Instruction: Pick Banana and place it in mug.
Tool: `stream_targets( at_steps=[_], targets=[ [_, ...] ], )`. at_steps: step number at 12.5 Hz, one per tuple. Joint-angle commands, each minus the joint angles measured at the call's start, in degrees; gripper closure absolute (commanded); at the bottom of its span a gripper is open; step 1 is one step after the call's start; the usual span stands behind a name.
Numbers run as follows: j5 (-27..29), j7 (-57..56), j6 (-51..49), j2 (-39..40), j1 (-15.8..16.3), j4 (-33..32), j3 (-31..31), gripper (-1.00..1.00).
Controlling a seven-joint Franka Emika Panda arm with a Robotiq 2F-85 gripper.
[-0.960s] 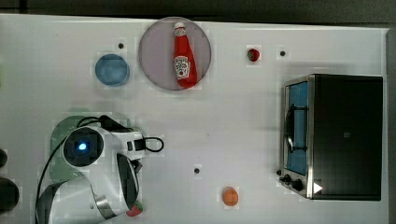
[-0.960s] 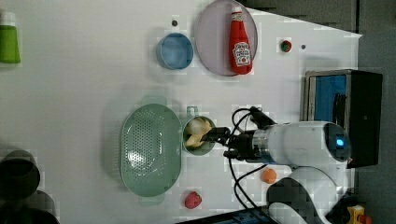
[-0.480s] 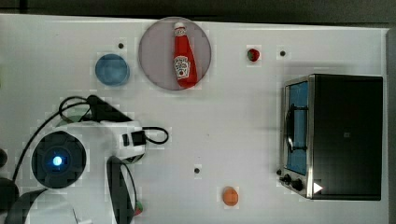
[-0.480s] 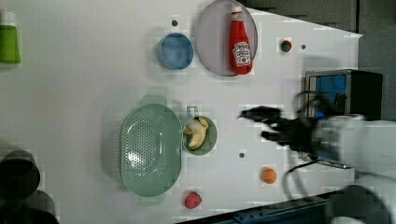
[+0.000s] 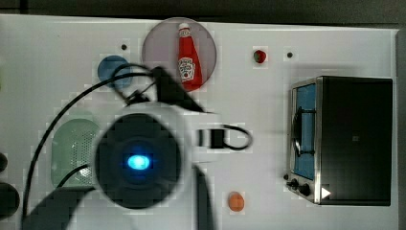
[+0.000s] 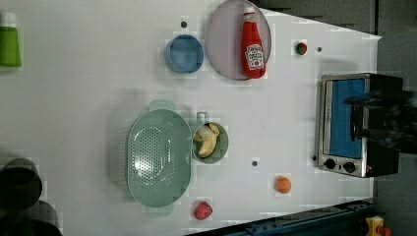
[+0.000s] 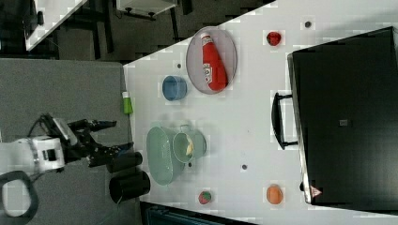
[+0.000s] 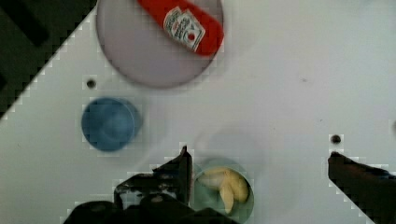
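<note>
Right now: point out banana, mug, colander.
banana point(image 6: 209, 141), left view, middle of the peeled fruit
mug point(image 6: 223, 145), left view, rim
colander point(image 6: 157, 158), left view, perforated floor

White-shelled arm with a black claw

The arm point(image 5: 158, 143) has a glossy white casing with a round black cap whose centre glows blue; black cables point(image 5: 62, 110) loop off it, and a short black loop hangs by a dark connector block. Behind the claw point(image 7: 110, 136) sits a white wrist segment with a black band; the fingers point(image 8: 180, 170) are black, slim and spread wide.
</note>
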Motion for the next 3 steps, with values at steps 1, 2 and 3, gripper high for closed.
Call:
stream_targets(
  at_steps=[1, 2, 3],
  targets=[
    [-4.57, -2.62, -2.62, 0.60, -0.45, 0.75, -4.28, -1.00],
    [-5.42, -3.03, -3.45, 0.44, -0.47, 1.23, -5.85, -1.00],
    [-5.46, -3.97, -3.82, 0.27, -0.48, 1.63, -7.37, -1.00]
  ],
)
